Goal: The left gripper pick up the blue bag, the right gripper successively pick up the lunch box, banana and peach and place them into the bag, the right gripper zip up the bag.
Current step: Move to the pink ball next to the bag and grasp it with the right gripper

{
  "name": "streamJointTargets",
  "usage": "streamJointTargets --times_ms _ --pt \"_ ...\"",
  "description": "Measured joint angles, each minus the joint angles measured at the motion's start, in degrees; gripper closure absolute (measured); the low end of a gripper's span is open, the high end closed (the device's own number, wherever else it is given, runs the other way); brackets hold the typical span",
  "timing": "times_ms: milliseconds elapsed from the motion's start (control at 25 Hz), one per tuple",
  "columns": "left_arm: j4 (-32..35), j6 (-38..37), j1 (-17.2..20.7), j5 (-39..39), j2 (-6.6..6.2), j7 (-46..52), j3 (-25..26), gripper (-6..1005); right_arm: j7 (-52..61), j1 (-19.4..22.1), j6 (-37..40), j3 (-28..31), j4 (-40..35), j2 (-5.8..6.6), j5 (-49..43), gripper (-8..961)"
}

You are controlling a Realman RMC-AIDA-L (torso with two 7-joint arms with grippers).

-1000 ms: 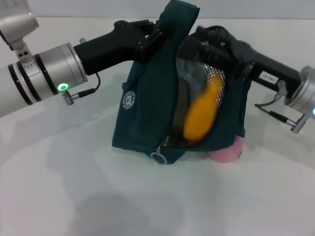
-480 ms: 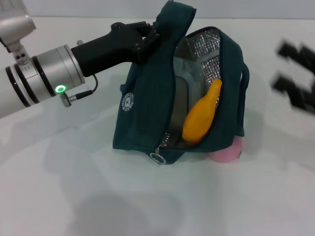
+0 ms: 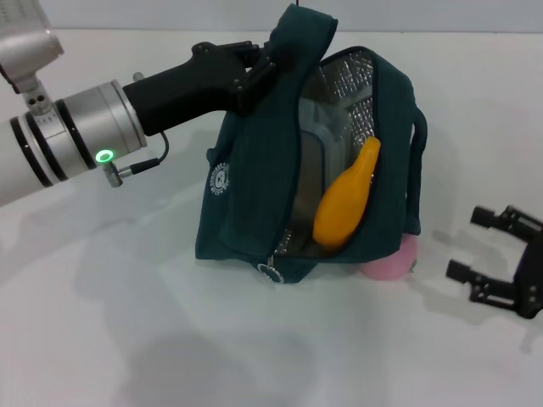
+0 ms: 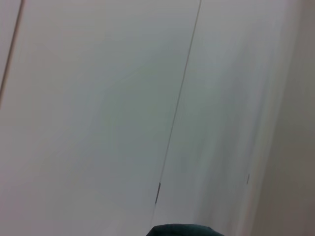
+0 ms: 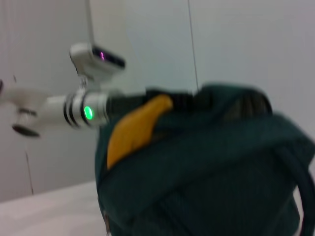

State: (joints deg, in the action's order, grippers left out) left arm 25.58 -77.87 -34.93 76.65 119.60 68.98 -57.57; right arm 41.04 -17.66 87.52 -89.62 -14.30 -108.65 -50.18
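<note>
Gripping a handle of the bag [image 3: 254,195], left gripper [image 3: 259,72] holding it open on the table [image 3: 102,339], banana [image 3: 346,199] leaning inside against the lunch box [image 3: 327,153], peach [image 3: 389,263] lying behind the bag, right gripper [image 3: 492,254] hanging spread and empty nearby.

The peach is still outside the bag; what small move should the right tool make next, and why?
Probably move the open right tool toward the peach to grasp it. The banana and lunch box already sit in the bag, held up by the left tool, while the peach lies on the table against the bag.
</note>
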Motion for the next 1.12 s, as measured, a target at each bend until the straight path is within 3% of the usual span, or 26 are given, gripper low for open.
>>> streamJointTargets --times_ms 80,120,360,560,1120 --pt "0.0 -0.01 -0.08 0.05 0.02 0.0 0.0 890 -0.03 0.02 -1.13 0.03 0.04 -0.43 -0.25 134" --pt "0.0 -0.05 -0.1 0.06 0.04 -0.06 -0.01 890 -0.07 -0.15 -3.38 0.01 0.1 -1.51 -0.48 136" --pt "0.0 -0.12 -0.08 0.09 0.1 -0.29 0.0 889 -0.22 -1.91 -10.39 -0.25 -0.35 -4.49 -1.27 147" --pt "0.05 -0.09 0.08 0.08 0.06 -0.31 0.0 889 0.01 -4.4 -14.64 -0.34 -0.44 -6.31 -3.42 157" --pt "0.52 0.01 0.0 0.08 -0.15 -0.53 0.0 890 3.57 -6.79 -16.04 -0.2 -0.56 -6.35 -5.9 183"
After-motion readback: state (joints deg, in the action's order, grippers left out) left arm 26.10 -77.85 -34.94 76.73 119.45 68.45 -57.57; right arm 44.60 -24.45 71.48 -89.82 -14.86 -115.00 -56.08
